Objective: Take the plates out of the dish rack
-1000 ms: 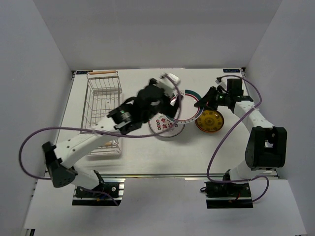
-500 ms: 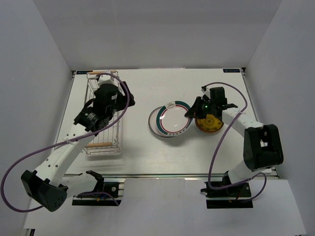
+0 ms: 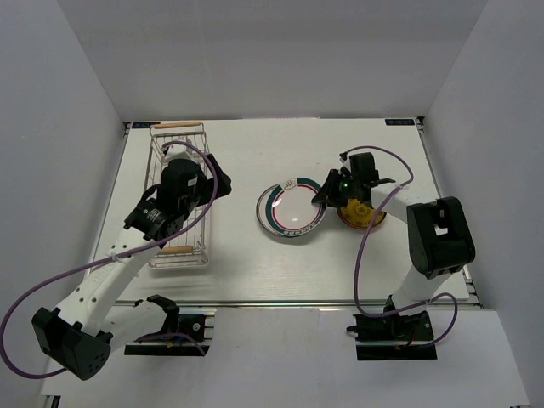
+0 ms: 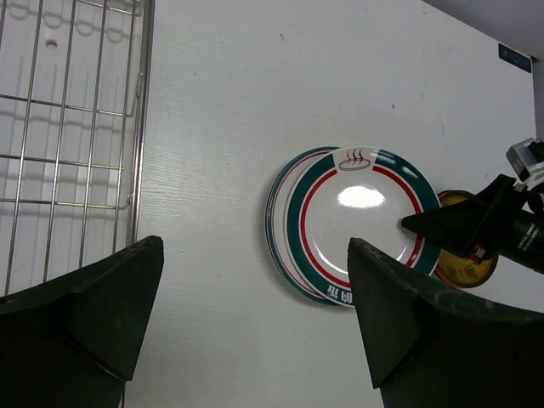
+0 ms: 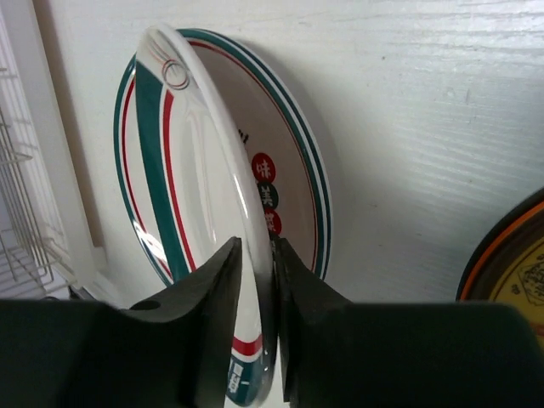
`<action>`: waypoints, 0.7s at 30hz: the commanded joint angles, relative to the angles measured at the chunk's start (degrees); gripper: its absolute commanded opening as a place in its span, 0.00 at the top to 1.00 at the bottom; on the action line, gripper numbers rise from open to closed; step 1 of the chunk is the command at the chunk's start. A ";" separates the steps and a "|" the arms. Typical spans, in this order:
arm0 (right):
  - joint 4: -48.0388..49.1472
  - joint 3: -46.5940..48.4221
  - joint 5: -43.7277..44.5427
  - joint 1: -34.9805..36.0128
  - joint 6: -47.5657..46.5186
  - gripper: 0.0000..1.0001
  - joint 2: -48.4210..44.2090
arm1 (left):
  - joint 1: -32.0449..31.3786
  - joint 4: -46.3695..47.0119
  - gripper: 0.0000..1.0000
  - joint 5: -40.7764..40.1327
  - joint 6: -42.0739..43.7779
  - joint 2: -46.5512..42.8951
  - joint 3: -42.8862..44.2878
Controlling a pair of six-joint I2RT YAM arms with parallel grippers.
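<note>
The rack (image 3: 180, 144) stands at the left of the table (image 3: 255, 263). The teal-ringed plate (image 4: 357, 223) rests mid-table, tilted on a white plate (image 5: 280, 170), with the yellow plate (image 3: 367, 218) just beside it. The right gripper (image 5: 257, 245) clamps the teal-ringed plate's rim. The left gripper (image 4: 255, 246) hangs fully released over the rack's right edge.

Bright, even light from above: the white table (image 3: 255, 263) is nearly washed out in the top view, and the arms throw only faint, soft shadows on it. Over to the left wrist view, a hard white glare spot sits on the teal-ringed plate (image 4: 361, 225), and the dish rack (image 4: 140, 127) wires lay thin grey shadow lines beneath them. The left gripper's fingers (image 4: 408, 323) loom dark and out of focus along the bottom. Right wrist view now — the right gripper's fingers (image 5: 195, 340) are black, soft-edged blurs, the plate's rim gleams with streaky highlights, and the table's grain reads crisp at upper right.
</note>
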 commanded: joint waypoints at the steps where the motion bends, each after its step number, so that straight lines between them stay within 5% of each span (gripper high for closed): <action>1: 2.55 2.48 2.09 0.95 0.47 0.70 0.35 | 0.25 0.35 0.02 -0.28 -0.47 -2.17 -0.02; 2: 2.37 2.57 2.45 1.04 0.21 0.64 0.44 | 0.25 0.52 0.02 -0.19 -0.38 -2.44 -0.29; 5: -0.87 3.71 3.68 1.48 -0.94 0.11 0.70 | 0.25 0.61 0.02 -0.80 -0.12 -2.79 -0.20; 21: -10.63 8.81 17.54 7.46 -2.88 0.11 0.80 | 0.25 -1.14 0.02 -2.21 1.55 -1.91 0.06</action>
